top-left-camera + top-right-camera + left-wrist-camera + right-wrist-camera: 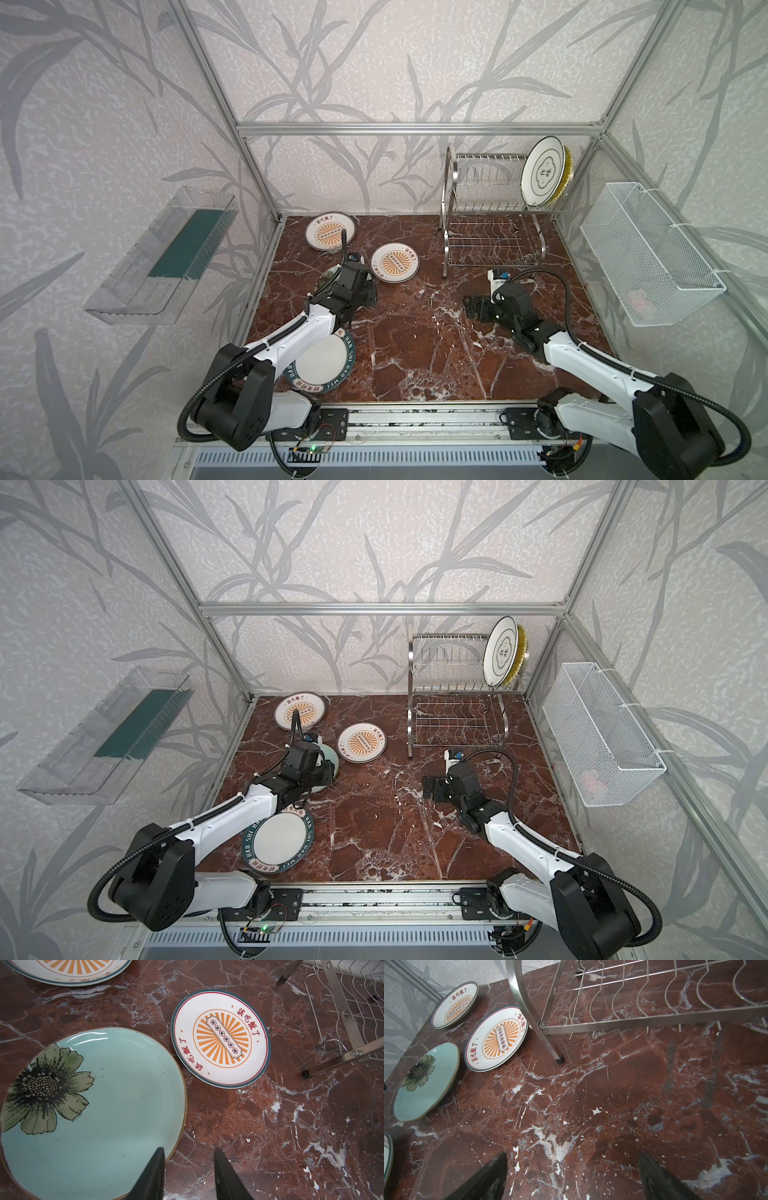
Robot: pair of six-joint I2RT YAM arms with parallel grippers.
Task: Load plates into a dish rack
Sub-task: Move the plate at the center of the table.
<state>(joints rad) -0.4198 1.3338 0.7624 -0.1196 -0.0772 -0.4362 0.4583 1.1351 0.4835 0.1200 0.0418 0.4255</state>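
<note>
Mesh basket (648, 257) right, clear tray (162, 257) left — sunburst plate (395, 262) near dish rack (494, 245)

In both top views the table (415, 353) is seen from high above its near edge, looking toward the far wall (374, 542); nearly one scene is shared. It is viewed closely by the left wrist camera, faced far and right over the pale green plate (104, 1105). The right wrist camera is held low, faced far and left. A sunburst plate (220, 1039) and the dish rack (591, 1027) are shared by both wrist views.
</note>
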